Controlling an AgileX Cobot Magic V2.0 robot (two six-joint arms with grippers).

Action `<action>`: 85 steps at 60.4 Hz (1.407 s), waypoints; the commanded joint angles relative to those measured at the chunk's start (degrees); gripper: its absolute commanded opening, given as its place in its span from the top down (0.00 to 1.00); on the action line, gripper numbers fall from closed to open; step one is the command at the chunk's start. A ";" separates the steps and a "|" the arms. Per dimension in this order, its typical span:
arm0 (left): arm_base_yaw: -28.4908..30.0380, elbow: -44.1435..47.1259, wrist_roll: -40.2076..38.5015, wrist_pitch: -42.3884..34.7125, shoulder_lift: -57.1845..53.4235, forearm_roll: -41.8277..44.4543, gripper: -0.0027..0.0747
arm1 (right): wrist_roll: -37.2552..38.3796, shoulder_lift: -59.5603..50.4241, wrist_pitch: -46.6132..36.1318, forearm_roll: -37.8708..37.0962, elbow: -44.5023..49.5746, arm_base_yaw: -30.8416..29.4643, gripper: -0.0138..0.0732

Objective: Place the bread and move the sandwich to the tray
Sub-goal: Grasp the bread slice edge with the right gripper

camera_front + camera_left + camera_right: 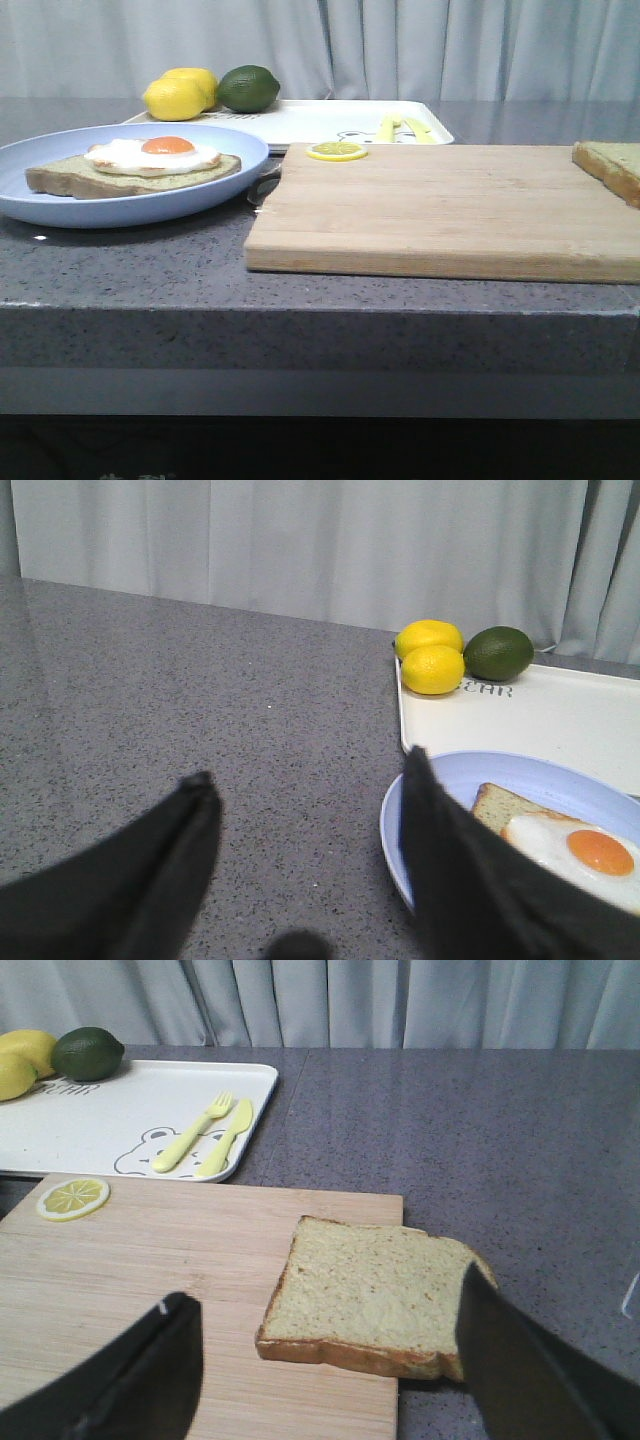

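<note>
Right wrist view shows the bread [375, 1300] flat at the wooden board's [180, 1270] far right corner, overhanging onto the worktop [480, 1130], directly ahead of the right claw [330, 1380], whose jaws are spread wide and empty, straddling the slice. Left claw [310, 880], likewise spread, hovers beside the plate [440, 780] carrying the egg slice [560, 830]. Right arm is judged nearer.

Left gripper [305, 790] gapes beside the egg-topped sandwich [560, 840].
</note>
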 commanded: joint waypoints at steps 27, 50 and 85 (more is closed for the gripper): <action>-0.11 -2.27 -0.45 -4.64 0.46 -0.17 0.16 | 2.39 24.80 18.99 -3.64 -22.08 -1.46 0.13; -0.11 -2.27 -0.45 -4.64 0.46 -0.17 0.16 | 3.84 43.83 15.94 -2.94 -33.24 -20.62 0.13; -0.11 -2.27 -0.45 -4.64 0.46 -0.17 0.16 | -23.06 68.27 34.15 23.37 -46.22 -25.59 0.13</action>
